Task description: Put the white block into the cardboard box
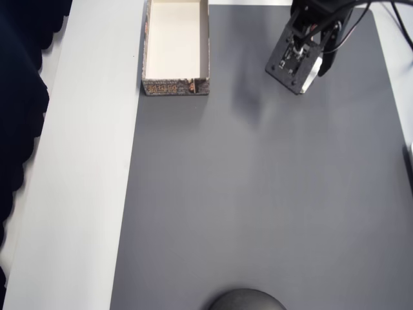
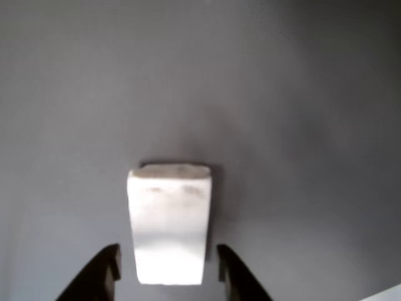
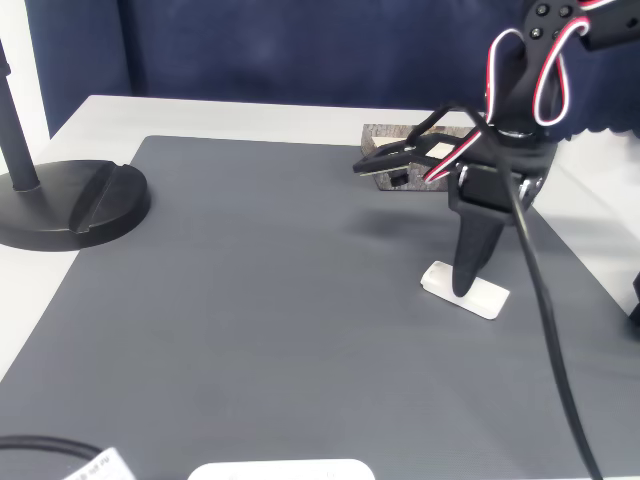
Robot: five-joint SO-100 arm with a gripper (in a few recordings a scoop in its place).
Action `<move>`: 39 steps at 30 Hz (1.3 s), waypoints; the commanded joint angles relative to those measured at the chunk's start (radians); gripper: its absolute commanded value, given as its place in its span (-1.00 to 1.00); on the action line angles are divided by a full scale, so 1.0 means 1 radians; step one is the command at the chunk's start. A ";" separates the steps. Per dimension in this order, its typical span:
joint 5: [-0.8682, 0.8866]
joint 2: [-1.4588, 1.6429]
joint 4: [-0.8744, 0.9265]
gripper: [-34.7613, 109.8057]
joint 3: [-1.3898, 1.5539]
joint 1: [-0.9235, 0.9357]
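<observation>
Wrist view: two dark fingertips [image 2: 100, 276] at the bottom edge, spread apart, flanking the near end of the white block [image 2: 169, 222] without touching it; block flat on the grey mat [image 2: 282, 94], long axis running away from the camera.

Overhead view: arm reaching down at top right, wrist hardware covering the block; cardboard box [image 1: 176, 86] at top left of the mat, well apart from the arm, cream interior bare.

Fixed view: arm bent steeply downward at right, gripper [image 3: 468, 285] released, one black finger planted by the block's middle, block lying flat on the mat; patterned box just behind the arm; black stand base [image 3: 70, 205] far left.
</observation>
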 commanded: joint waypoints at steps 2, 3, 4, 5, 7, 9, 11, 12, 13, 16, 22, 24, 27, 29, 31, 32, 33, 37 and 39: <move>0.009 -0.002 -0.008 -0.22 -0.002 -0.011; 0.009 -0.002 -0.008 -0.22 0.000 -0.012; 0.009 -0.002 -0.008 -0.22 0.002 -0.012; 0.011 -0.002 -0.008 -0.22 0.003 -0.014; 0.011 -0.002 -0.009 -0.22 0.006 -0.014; 0.011 -0.002 -0.015 -0.22 0.012 -0.015; 0.011 0.003 -0.038 -0.21 0.028 -0.023; 0.011 0.005 -0.048 -0.21 0.034 -0.028; 0.009 0.005 -0.051 -0.21 0.038 -0.031; 0.006 0.005 -0.061 -0.21 0.038 -0.035; 0.009 0.006 -0.072 -0.21 0.051 -0.037; 0.009 0.008 -0.072 -0.21 0.058 -0.037; 0.009 0.012 -0.072 -0.22 0.069 -0.035; 0.011 0.014 -0.072 -0.22 0.074 -0.034; 0.011 0.014 -0.072 -0.23 0.074 -0.031; 0.011 0.014 -0.074 -0.23 0.074 -0.029; 0.011 0.012 -0.074 -0.23 0.074 -0.029; 0.015 0.008 -0.083 -0.24 0.074 -0.023; 0.015 0.006 -0.087 -0.25 0.074 -0.020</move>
